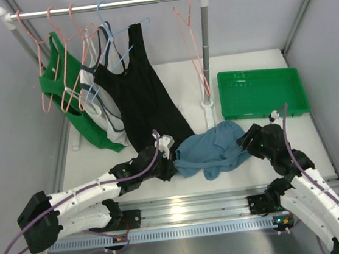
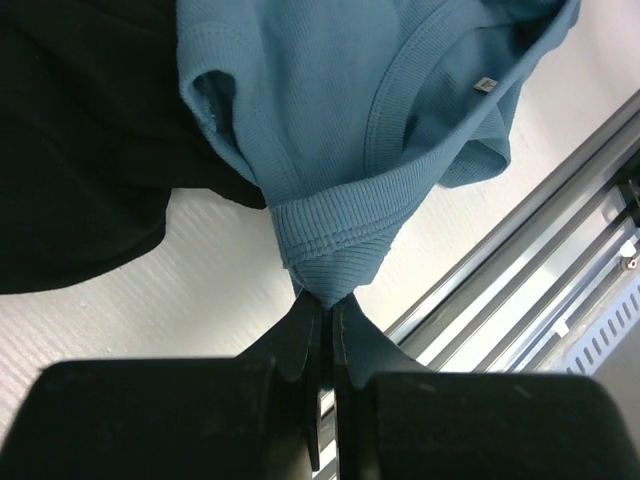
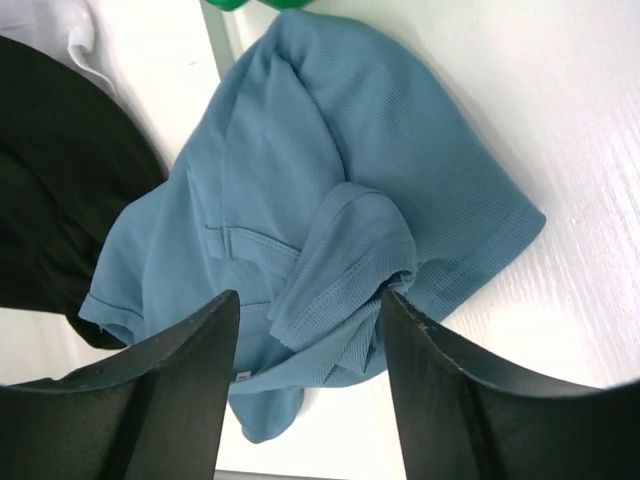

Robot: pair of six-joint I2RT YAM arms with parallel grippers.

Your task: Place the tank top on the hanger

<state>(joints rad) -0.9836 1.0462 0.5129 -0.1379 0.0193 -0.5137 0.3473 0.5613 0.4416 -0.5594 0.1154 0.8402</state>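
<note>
No brand or readable writing anywhere. Only a small white tag [image 2: 485, 85] sewn inside the neckline of the tank top [image 2: 330, 120], print too small to make out.

Crumpled in a heap on the white tabletop [image 1: 185, 100], between the two arms: the dusty blue-teal tank top [image 1: 212, 150]. Pinched between the pressed-together fingers of the left hand [image 2: 325, 310] [image 1: 175, 163]: a bunched ribbed edge of the garment, at its left side. At the heap's right side, the right hand [image 1: 245, 143] [image 3: 310, 300], spread wide, one dark finger [image 3: 180, 380] either side of a raised fold of the tank top [image 3: 330, 200] and not clamped on it.

Well apart, at the right end of the clothes rail [image 1: 106, 5], just beside the rack's post [image 1: 207, 49]: the salmon-pink wire hanger [image 1: 188, 36], bare.

Around: a black tank top [image 1: 143, 87] hanging from the rail, its hem trailing onto the tabletop beside the left hand and touching the blue heap. Further left, a white top [image 1: 100, 80] and a green tank top [image 1: 60, 78] on hangers. Behind the heap, to the right, a green tray [image 1: 265, 113].
</note>
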